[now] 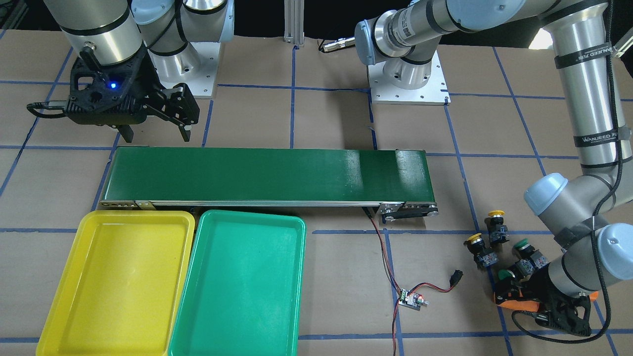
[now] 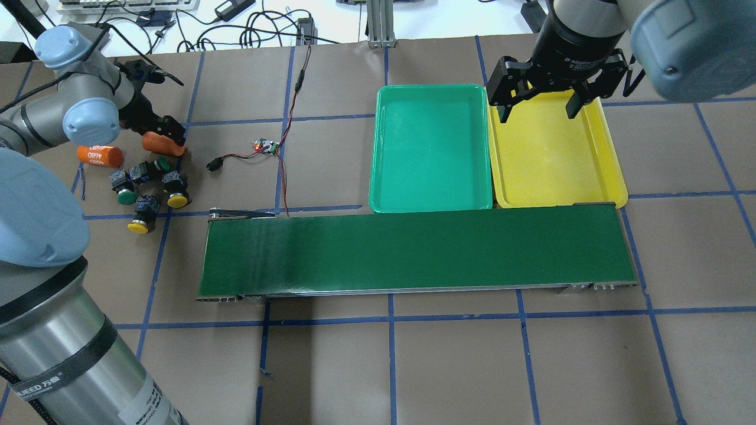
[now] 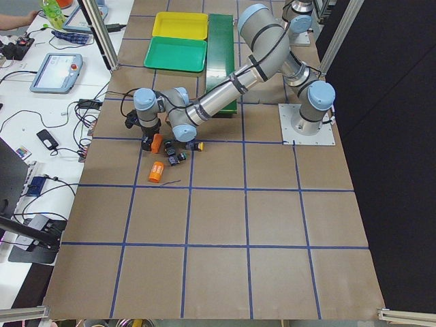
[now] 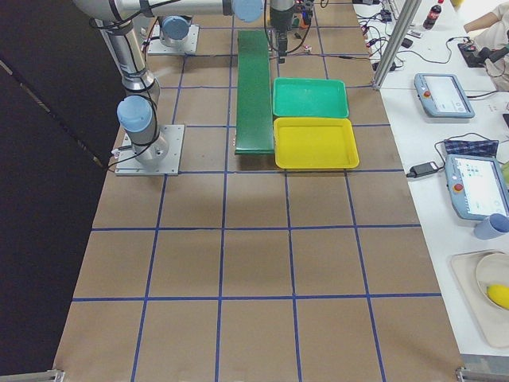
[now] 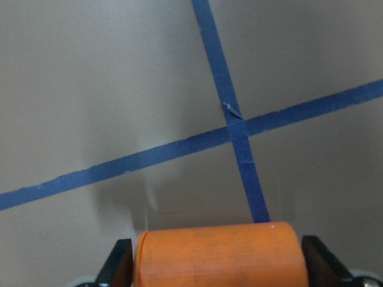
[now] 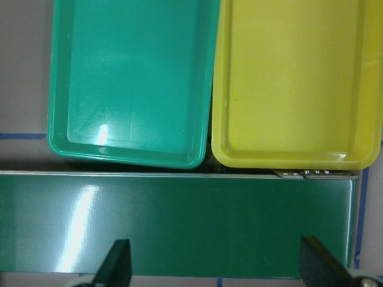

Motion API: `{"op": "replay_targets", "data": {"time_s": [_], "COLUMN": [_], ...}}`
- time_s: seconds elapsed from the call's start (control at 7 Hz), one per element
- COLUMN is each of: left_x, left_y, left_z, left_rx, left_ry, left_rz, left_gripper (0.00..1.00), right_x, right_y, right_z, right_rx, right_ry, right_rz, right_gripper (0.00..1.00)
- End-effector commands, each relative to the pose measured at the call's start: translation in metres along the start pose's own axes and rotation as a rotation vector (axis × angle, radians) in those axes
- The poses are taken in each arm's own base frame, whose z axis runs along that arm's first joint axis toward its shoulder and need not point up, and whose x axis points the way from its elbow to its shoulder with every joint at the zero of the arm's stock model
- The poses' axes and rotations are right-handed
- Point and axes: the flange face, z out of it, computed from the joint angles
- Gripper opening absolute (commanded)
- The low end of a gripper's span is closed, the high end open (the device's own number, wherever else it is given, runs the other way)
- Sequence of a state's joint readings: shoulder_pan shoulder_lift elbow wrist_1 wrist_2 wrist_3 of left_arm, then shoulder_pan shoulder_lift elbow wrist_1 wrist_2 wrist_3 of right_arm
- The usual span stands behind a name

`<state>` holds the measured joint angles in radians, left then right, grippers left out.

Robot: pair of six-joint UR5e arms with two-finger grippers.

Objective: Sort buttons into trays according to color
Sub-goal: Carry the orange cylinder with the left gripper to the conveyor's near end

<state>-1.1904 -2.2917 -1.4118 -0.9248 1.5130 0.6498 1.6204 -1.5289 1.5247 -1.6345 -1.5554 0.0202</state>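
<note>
Taped surface [image 2: 449,366]: left end effector [image 5: 220,266] starting to close around an orange cylinder [image 2: 162,143] beside the buttons [image 2: 176,193]; right end effector [image 2: 538,112] spread wide, empty, seemingly above the conveyor belt [image 2: 413,254].

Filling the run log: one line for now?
left tool: starting to close on orange cylinder; right tool: open, empty; buttons: four unsorted; trays: empty

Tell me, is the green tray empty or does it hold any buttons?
Empty. The green tray shows only bare floor; all four buttons sit on the table.
</note>
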Motion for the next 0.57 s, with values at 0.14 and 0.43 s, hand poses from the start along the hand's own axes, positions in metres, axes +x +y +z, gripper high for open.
{"op": "replay_targets", "data": {"time_s": [0.14,0.43], "left_x": [0.01,0.068], "left_y": [-0.008,-0.019], "left_z": [-0.048,-0.117], "left_rx": [0.017,-0.018], "left_ry": [-0.018,0.007], "left_rz": [-0.004,-0.135], "left_gripper": [0.0,0.0], "right_x": [-0.001,-0.001], "right_y": [0.0,0.0], "right_z": [-0.004,-0.004], "right_rx": [0.007,0.009], "right_ry": [0.0,0.0], "right_rz": [0.0,-0.001], "right_gripper": [1.0,1.0]}}
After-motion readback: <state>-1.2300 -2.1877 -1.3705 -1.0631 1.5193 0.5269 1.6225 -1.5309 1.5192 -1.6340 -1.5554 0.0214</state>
